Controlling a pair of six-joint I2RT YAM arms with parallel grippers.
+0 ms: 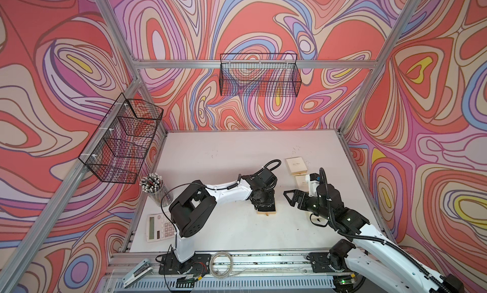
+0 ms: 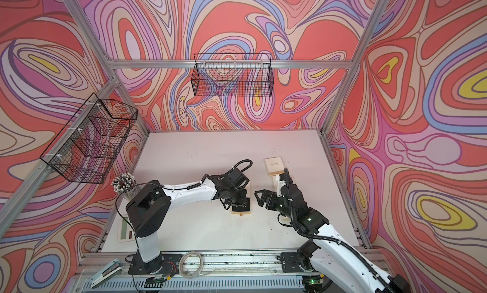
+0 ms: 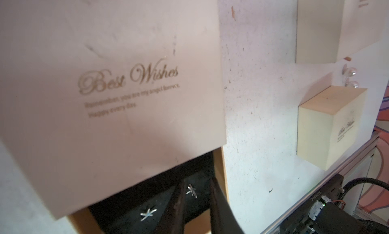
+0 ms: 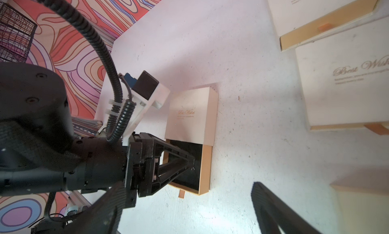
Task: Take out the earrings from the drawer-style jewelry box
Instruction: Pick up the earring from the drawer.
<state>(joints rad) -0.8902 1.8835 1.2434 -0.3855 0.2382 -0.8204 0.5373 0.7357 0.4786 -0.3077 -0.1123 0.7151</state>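
Nearest, at the middle of the white table point(image 1: 237, 233), reaching into the pulled-out black-lined drawer point(image 4: 205, 165) of the cream drawer-style cardboard jewelry box point(image 4: 190, 115) with the left gripper point(image 3: 197, 178), jaws narrowed about one of the silvery star-shaped earrings point(image 3: 191, 190); pinched or not, cannot tell. Toward the right edge, hovering with the right gripper point(image 1: 291, 198) spread wide, empty. Farther, beside the closed cream boxes point(image 1: 296, 166), pale pearl-like round studs point(image 3: 350, 71) out on the table. Judged mid-pick; next calls for closing firmly, then lifting straight clear of the drawer wall
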